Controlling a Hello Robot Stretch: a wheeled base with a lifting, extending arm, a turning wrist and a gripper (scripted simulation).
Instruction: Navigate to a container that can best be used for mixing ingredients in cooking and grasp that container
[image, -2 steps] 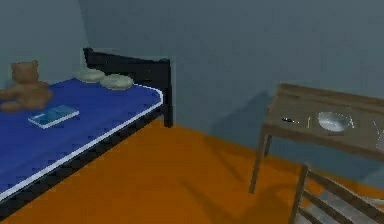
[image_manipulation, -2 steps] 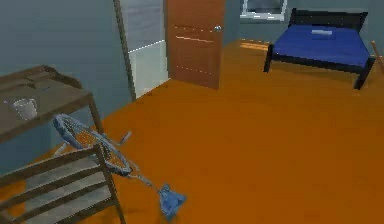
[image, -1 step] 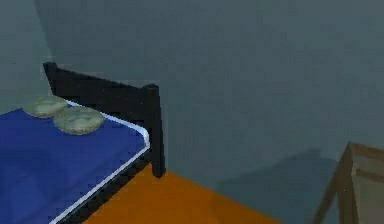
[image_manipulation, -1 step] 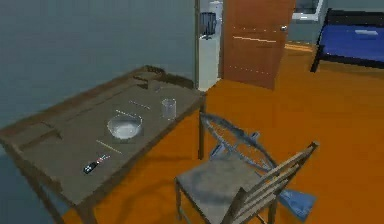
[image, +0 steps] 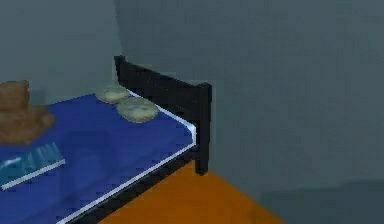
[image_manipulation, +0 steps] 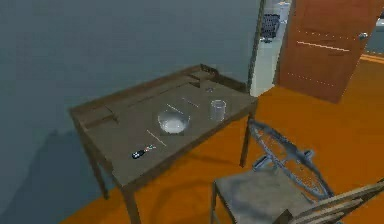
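close in on the bowl (image_manipulation: 173, 122) mid-surface (image_manipulation: 120, 125), left of the cup (image_manipulation: 218, 109), skirting the chair (image_manipulation: 255, 190); pincer's state cannot be told.

The pose of the arm and hand cannot be told.

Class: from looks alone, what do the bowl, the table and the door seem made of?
Table: probably matt brownish wood, with a plank-like top. Bowl: likely clear glass, since the table shows through it. Door: seemingly reddish-brown wood, panelled.
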